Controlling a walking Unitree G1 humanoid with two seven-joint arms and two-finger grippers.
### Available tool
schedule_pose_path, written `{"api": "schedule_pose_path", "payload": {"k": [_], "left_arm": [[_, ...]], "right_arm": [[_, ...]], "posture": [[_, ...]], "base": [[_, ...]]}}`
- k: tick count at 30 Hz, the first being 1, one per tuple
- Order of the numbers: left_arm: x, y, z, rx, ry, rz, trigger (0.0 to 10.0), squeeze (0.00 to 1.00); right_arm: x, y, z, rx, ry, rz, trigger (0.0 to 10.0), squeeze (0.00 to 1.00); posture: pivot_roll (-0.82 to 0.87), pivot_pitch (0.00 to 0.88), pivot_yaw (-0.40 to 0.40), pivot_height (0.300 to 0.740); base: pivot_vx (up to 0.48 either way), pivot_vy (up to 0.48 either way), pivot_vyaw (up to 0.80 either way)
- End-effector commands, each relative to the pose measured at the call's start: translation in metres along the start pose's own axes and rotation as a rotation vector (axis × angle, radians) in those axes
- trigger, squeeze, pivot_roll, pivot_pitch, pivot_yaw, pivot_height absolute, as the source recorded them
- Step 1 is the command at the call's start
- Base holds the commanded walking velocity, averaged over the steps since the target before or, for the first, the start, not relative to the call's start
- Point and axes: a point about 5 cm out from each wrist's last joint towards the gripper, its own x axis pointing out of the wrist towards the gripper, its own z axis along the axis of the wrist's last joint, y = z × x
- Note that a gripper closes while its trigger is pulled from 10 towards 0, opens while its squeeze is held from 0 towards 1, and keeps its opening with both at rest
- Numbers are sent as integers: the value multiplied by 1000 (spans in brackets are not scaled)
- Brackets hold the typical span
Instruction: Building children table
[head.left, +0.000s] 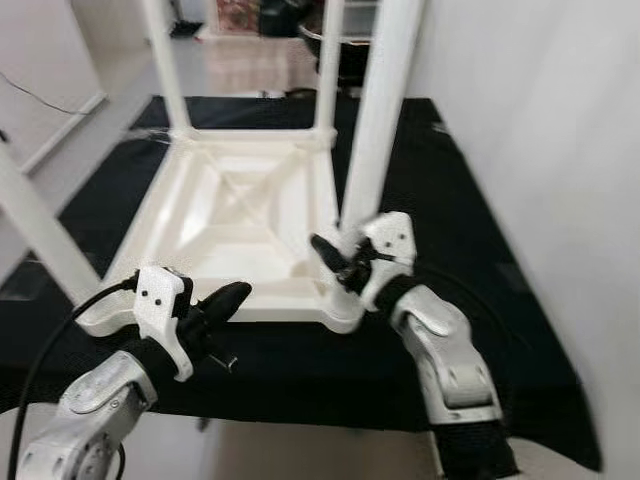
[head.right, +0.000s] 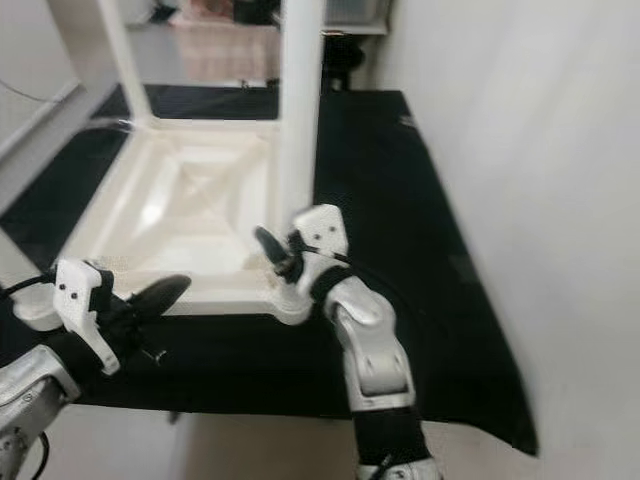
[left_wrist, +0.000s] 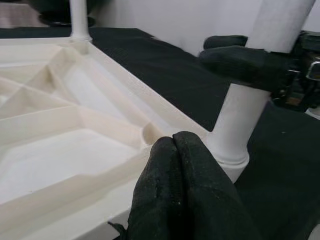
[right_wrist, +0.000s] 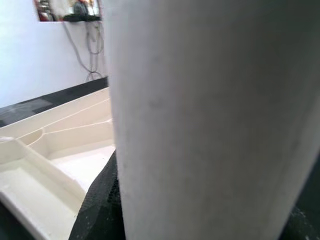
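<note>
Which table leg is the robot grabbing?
The leg at the near right corner of the upside-down white table. The right gripper is clamped around its base, beside the wall. The other legs stand untouched, and the shut left gripper rests by the table's near edge.

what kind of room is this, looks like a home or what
Probably a room in a home, used as an assembly spot: an upturned white table lies on a black mat by a plain white wall.

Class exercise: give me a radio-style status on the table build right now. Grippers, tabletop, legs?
Right gripper clamped around near-right leg by its socket. Left gripper shut, at upturned tabletop near edge. Nothing blocking on the black mat.
</note>
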Motion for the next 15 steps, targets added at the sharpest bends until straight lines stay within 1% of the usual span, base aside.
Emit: {"api": "schedule_pose_path", "payload": {"k": [1, 3, 4, 5, 7, 8, 9, 10, 11, 12, 13, 14, 15], "left_arm": [[-2, 2, -4, -3, 16, 12, 10000, 0], [-2, 2, -4, -3, 16, 11, 10000, 0], [-1, 2, -5, -2, 18, 2, 10000, 0], [-1, 1, -5, -2, 19, 0, 10000, 0], [-1, 1, -5, -3, 18, -1, 10000, 0], [-1, 1, -5, -3, 18, 0, 10000, 0], [-1, 1, -4, -3, 17, 0, 10000, 0], [0, 1, -4, -3, 15, 1, 10000, 0], [0, 0, -4, -3, 15, 1, 10000, 0], [0, 0, -4, -3, 15, 1, 10000, 0], [0, 0, -4, -2, 14, 1, 10000, 0], [0, -1, -4, -2, 14, 1, 10000, 0], [0, -1, -4, -2, 14, 1, 10000, 0]], "right_arm": [[-6, 14, -37, 42, 202, 29, 10000, 0], [-6, 14, -37, 42, 202, 25, 10000, 0], [-5, 21, -24, 137, 149, 165, 10000, 1000], [-5, 23, -21, 162, 132, 208, 10000, 1000], [-4, 22, -6, 121, 46, 327, 10000, 1000], [-3, 21, -2, 101, 17, 366, 10000, 1000], [-2, 20, 4, 100, -15, 447, 10000, 1000], [-2, 20, 8, 106, -32, 497, 10000, 1000], [1, 17, 11, 74, -37, 589, 10000, 345], [1, 17, 11, 74, -37, 589, 10000, 345], [2, 14, 12, 49, -38, 649, 10000, 0], [5, 8, 13, 6, -30, 706, 10000, 0], [8, 1, 14, -9, -13, 747, 10000, 0]], "posture": [[31, 148, -51, 740], [31, 148, -51, 740], [26, 141, -50, 740], [26, 141, -50, 740], [26, 141, -50, 740], [26, 141, -50, 740], [33, 145, -53, 740], [33, 145, -53, 740], [44, 146, -55, 740], [44, 146, -55, 740], [49, 146, -55, 740], [53, 149, -56, 740], [54, 149, -58, 740]], "base": [[0, 0, 0], [0, 0, 0], [0, 0, 0], [0, 0, 0], [0, 0, 0], [0, 0, 0], [0, 0, 0], [0, 0, 0], [0, 0, 0], [0, 0, 0], [0, 0, 0], [0, 0, 0], [0, 0, 0]]}}
